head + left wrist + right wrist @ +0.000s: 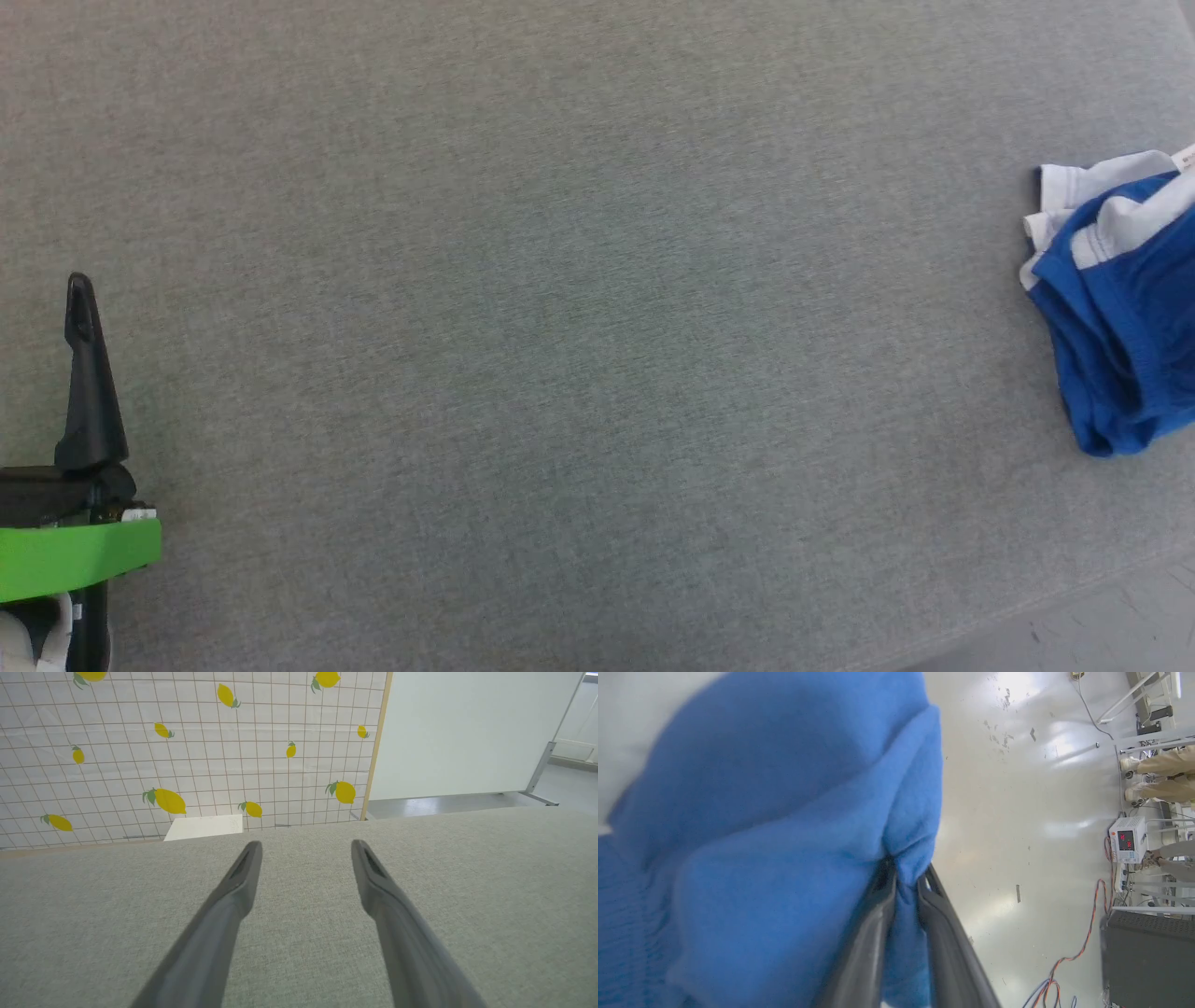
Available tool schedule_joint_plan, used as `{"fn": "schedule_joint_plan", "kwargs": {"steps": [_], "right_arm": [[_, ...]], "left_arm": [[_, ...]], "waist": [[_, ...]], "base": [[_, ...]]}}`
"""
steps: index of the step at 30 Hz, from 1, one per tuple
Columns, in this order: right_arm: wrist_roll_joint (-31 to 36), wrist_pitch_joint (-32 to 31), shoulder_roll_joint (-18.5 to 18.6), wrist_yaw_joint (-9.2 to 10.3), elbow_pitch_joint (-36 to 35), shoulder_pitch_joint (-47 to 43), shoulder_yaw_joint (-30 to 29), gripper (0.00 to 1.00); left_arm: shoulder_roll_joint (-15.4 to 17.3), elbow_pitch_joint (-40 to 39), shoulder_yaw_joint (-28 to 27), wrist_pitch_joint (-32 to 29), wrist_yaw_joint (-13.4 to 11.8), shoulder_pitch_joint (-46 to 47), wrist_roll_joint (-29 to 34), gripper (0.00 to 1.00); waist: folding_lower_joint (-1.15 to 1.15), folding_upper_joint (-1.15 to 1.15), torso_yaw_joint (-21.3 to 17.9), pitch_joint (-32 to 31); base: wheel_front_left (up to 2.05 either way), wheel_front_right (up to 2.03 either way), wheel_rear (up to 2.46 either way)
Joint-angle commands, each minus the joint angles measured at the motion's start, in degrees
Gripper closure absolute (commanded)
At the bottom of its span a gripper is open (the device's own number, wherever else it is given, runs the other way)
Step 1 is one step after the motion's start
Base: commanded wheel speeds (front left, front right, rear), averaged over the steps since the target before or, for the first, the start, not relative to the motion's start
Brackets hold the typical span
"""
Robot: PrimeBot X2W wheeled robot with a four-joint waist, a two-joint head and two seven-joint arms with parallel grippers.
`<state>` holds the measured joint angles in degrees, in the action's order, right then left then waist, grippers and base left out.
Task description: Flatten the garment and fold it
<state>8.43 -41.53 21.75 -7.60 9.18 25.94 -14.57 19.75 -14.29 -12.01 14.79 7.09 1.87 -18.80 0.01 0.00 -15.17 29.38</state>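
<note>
Right gripper (906, 870) stands narrow, its two dark fingers (873, 933) pinching a fold of the garment (761, 835) between their tips. In the right wrist view the blue jersey bunches up left of the fingers; past the cloth's edge lies open pale floor (1017, 812), with a white meter (1127, 840), a dark cabinet (1148, 952) and a person's legs (1162, 765) well apart at that view's far side.

Left gripper (303, 847) is spread wide and holds nothing; its fingers point over bare grey surface (467, 882) toward the far edge, and one of its fingers (86, 373) shows in the head view at the surface's left side.

From the head, the garment (1120, 308) sits crumpled at the surface's right side, blue below, with white cloth folded over the top and a small tag (1186, 157) at its upper corner. It runs off the picture there, so its full spread cannot be told; it lies near the surface's near edge, where floor begins.

Between the left gripper and the garment stretches a wide run of grey surface; beyond the far edge stand a lemon-print screen (187, 765) and a white panel (467, 732).
</note>
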Motion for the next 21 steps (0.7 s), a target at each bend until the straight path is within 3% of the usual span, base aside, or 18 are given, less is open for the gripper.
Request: {"fn": "schedule_joint_plan", "kwargs": {"steps": [1,5,9,16,21], "right_arm": [[1.1,0.8,-0.4,0.11,-0.6,-0.1,-1.1,0.00],[1.8,4.3,-0.8,0.11,-1.9,0.5,-4.5,0.00],[0.0,12.5,-2.9,0.11,-3.1,3.3,-7.3,0.00],[-6.1,27.1,-5.4,0.11,-4.5,7.6,0.4,0.00],[-11.0,34.7,-12.3,0.11,-6.0,8.6,5.1,0.00]], "left_arm": [[0.0,0.3,-0.3,0.2,0.4,1.0,0.1,0.00],[-1.0,1.0,0.0,0.2,0.4,1.2,0.5,0.00],[-2.5,1.9,-0.1,0.2,0.4,1.0,1.2,0.00],[-6.4,4.4,-0.7,0.2,0.4,-0.3,3.0,0.00],[-8.3,6.0,-0.4,0.2,0.4,-1.3,4.7,0.00]], "waist": [[-0.01,0.00,0.7,0.1],[-0.01,0.00,0.9,-1.9],[-0.01,0.00,1.0,-5.0],[-0.01,0.00,2.5,-12.9],[-0.01,0.00,4.0,-17.4]], "base": [[0.00,0.00,0.00],[0.00,0.00,0.00],[0.00,0.00,0.00],[0.00,0.00,0.00],[0.00,0.00,0.00]]}}
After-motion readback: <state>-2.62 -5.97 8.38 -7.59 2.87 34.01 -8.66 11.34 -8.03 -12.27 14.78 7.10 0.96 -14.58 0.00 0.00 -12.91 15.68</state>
